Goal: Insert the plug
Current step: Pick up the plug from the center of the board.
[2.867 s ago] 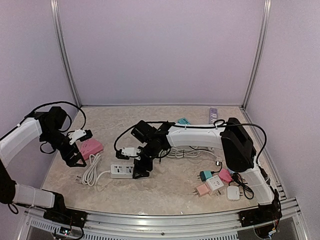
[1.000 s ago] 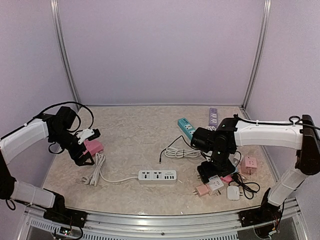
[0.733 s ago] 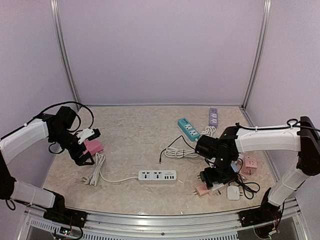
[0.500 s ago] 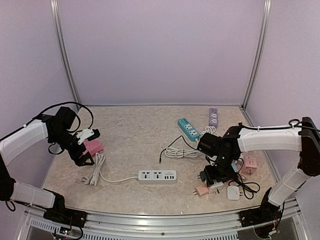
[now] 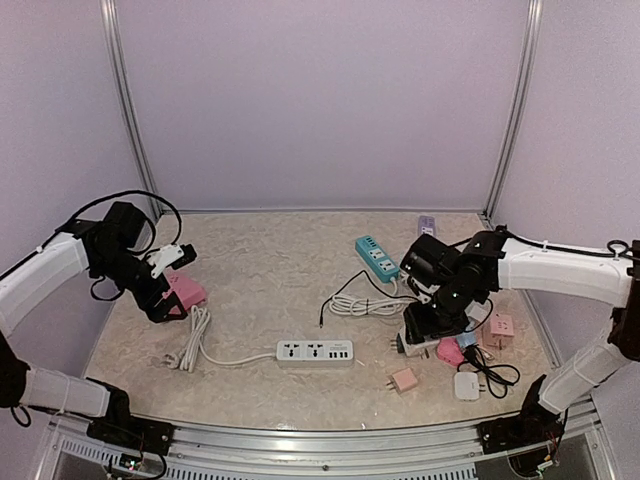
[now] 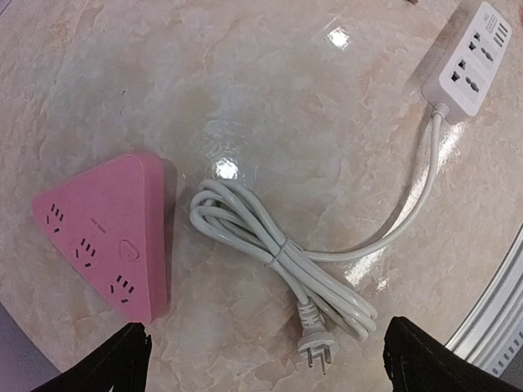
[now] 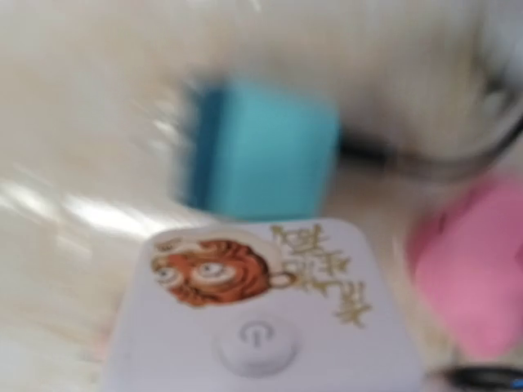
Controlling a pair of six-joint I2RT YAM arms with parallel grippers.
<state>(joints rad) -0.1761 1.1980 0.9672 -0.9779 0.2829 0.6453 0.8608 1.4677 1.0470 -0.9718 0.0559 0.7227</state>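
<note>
My right gripper is shut on a white plug and holds it just above the table at the right. In the right wrist view this plug fills the lower half, showing a tiger sticker and a round button; my fingers are out of frame. The white power strip lies at the front centre, apart from the plug. My left gripper hovers open over the pink triangular socket block. Its dark fingertips straddle the white cord's own plug.
A coiled white cord runs to the power strip. A teal plug and a pink plug lie under the held one. A pink plug, white adapter, pink cube and teal strip lie nearby.
My right gripper dropped onto the pile of plugs, closed on the white one and lifted it up and slightly left. The left arm shifted a little.
</note>
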